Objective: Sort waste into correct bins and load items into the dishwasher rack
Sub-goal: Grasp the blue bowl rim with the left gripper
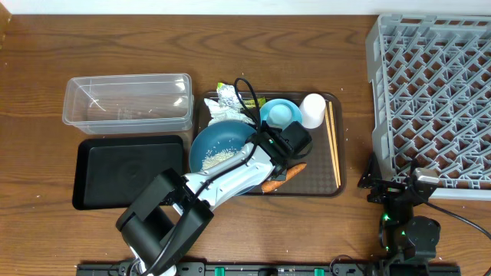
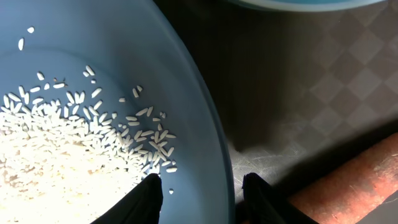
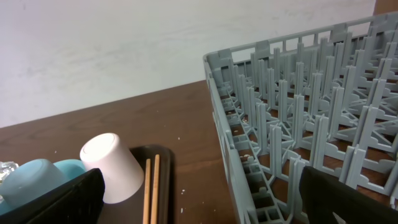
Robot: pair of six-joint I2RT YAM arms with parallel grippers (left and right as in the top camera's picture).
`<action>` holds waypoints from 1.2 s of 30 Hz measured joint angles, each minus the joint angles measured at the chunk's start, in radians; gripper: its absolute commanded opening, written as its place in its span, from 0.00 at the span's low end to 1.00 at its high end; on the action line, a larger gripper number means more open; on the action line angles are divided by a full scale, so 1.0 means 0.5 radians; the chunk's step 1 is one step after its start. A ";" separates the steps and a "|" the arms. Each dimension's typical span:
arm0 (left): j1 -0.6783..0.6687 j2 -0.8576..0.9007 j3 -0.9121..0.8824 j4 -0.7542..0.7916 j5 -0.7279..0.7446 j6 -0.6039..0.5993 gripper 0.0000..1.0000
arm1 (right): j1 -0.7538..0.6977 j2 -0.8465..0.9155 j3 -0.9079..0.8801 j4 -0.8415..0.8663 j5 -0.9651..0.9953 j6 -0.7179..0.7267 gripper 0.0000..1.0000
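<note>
From above, the left gripper [image 1: 270, 144] is down at the right edge of the big dark-blue bowl [image 1: 219, 138]. The bowl sits on the brown tray [image 1: 338, 184] with rice [image 1: 217, 158] in it, well apart from the grey rack [image 1: 430, 84]. The left wrist view shows its black fingers [image 2: 148, 200] apart, one inside the bowl by the rice and one outside, with the blue rim between them but not pinched, and the carrot piece [image 2: 348, 180] just beside. The right wrist view shows the right gripper [image 3: 202, 186] with jaws spread wide, holding nothing, near the rack's corner, with the white cup [image 3: 115, 165] and chopsticks [image 3: 151, 186] to its left.
</note>
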 measured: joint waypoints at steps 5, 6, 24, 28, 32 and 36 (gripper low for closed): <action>0.000 0.000 0.000 -0.001 0.001 -0.005 0.36 | 0.000 0.000 0.000 0.000 0.000 0.000 0.99; 0.000 0.000 0.000 0.000 0.000 -0.002 0.36 | 0.000 0.000 0.000 0.000 0.000 0.000 0.99; 0.000 -0.009 -0.001 0.004 0.001 -0.001 0.21 | 0.000 0.000 0.000 0.000 0.000 0.000 0.99; 0.000 -0.052 -0.001 0.004 0.001 0.000 0.21 | 0.000 0.000 0.000 0.000 0.000 0.000 0.99; 0.000 -0.106 -0.001 0.005 0.001 -0.001 0.20 | 0.000 0.000 0.000 0.000 0.000 0.000 0.99; 0.000 -0.122 -0.001 0.004 0.001 0.005 0.27 | 0.000 0.000 0.000 0.000 0.000 0.000 0.99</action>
